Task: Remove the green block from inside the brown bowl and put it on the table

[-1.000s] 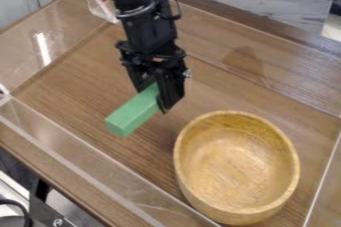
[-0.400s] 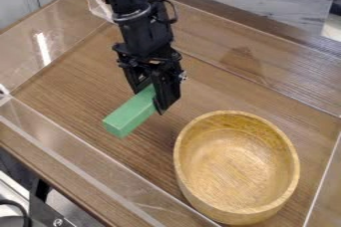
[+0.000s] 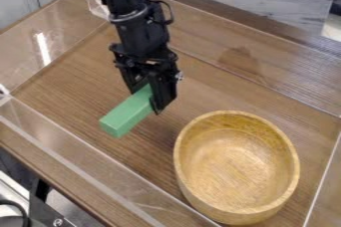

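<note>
Green block (image 3: 130,114) was out of brown bowl (image 3: 240,165), left of centre of frame, tilted, upper end pinched in jaws of gripper (image 3: 163,99). Bowl at lower right sat empty. Lower end looked at or near worktop (image 3: 253,67); contact unclear. Removal done; release and retreat left.

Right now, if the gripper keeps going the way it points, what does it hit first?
Most likely the table. The gripper points steeply down, jaws shut on the green block, whose lower end looks at or near the wood already. The bowl sits off to the side, out of that line. Depth is hard to judge.
</note>
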You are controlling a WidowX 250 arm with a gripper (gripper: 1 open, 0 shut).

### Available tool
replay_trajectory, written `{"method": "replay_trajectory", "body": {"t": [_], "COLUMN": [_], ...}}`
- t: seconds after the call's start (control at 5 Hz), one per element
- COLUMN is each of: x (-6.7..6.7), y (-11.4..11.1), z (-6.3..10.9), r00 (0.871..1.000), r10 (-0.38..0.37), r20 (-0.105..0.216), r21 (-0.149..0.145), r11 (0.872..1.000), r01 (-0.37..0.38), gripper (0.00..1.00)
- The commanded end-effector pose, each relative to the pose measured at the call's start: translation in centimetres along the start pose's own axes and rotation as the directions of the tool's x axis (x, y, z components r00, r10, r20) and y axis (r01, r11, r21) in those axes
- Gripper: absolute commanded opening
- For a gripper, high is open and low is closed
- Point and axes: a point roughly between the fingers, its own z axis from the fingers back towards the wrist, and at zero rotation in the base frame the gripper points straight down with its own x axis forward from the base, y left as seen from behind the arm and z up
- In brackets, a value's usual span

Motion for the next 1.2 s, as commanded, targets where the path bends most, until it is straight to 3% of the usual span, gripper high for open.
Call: {"method": "replay_trajectory", "body": {"t": [0.0,1.0], "x": [1.0,2.3], "y": [0.7,1.7], "z": [0.7,-0.3], "r00": [0.999,1.0], "r10": [-0.001,0.005], "r20": [0.033,0.002], "r21": [0.02,0.023], "r11": [1.0,1.0], "r01": [0.0,-0.005], "gripper": [0.0,0.0]}}
